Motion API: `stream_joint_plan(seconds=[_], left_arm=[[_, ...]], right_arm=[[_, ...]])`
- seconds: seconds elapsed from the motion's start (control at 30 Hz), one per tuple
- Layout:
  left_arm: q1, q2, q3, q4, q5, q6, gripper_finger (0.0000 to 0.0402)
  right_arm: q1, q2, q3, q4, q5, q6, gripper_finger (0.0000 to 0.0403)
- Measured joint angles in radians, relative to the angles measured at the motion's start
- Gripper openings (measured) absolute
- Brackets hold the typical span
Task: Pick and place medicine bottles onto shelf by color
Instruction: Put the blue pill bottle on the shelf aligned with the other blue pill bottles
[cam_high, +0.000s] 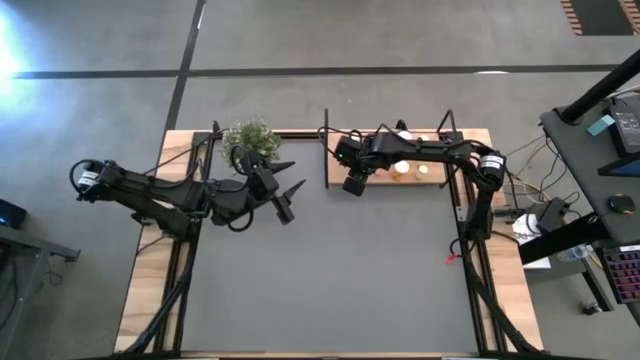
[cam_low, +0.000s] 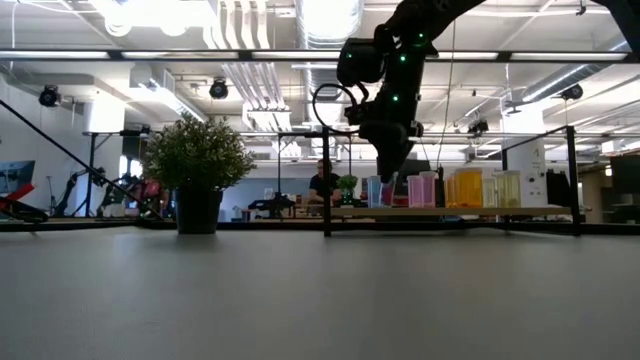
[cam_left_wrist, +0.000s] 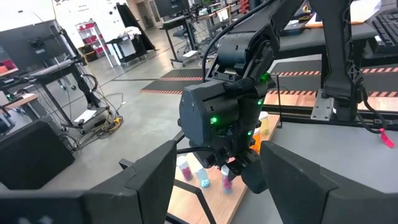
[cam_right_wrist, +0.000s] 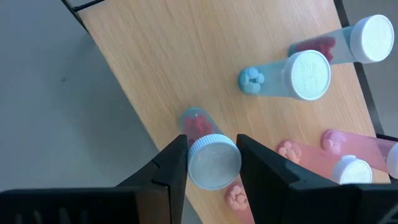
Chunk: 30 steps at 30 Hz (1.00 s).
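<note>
The right gripper (cam_right_wrist: 212, 163) pinches a small clear bottle (cam_right_wrist: 208, 152) by its round white cap, one dark finger on each side. The bottle stands on the shelf (cam_right_wrist: 186, 68), a smooth light wooden board, low in the middle of the right wrist view. Small pink-red things lie at its bottom.

In the upper right of that view stand two more clear bottles with white ribbed caps. One bottle (cam_right_wrist: 292, 76) holds little blue bits. The other bottle (cam_right_wrist: 354, 40) holds red ones. A pink bottle (cam_right_wrist: 357, 152) stands at the right edge.

In the high view, the shelf (cam_high: 430, 180) sits at the top middle. The left gripper (cam_high: 290, 195) hangs over the grey table (cam_high: 330, 280) near the bushy plant (cam_high: 250, 140), its fingers spread apart and holding nothing.
</note>
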Motion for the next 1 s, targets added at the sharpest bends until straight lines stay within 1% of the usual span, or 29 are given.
stream_joint_plan(seconds=[0.43, 0.7, 1.0], left_arm=[[0.000, 0.000, 0.000, 0.000, 0.000, 0.000, 0.0215], [0.000, 0.000, 0.000, 0.000, 0.000, 0.000, 0.0215], [0.000, 0.000, -0.001, 0.000, 0.000, 0.000, 0.0215]], right_arm=[[0.000, 0.000, 0.000, 0.001, 0.000, 0.009, 0.0121], [0.000, 0.000, 0.000, 0.005, -0.004, 0.014, 0.0138], [0.000, 0.000, 0.000, 0.008, -0.004, 0.019, 0.0139]])
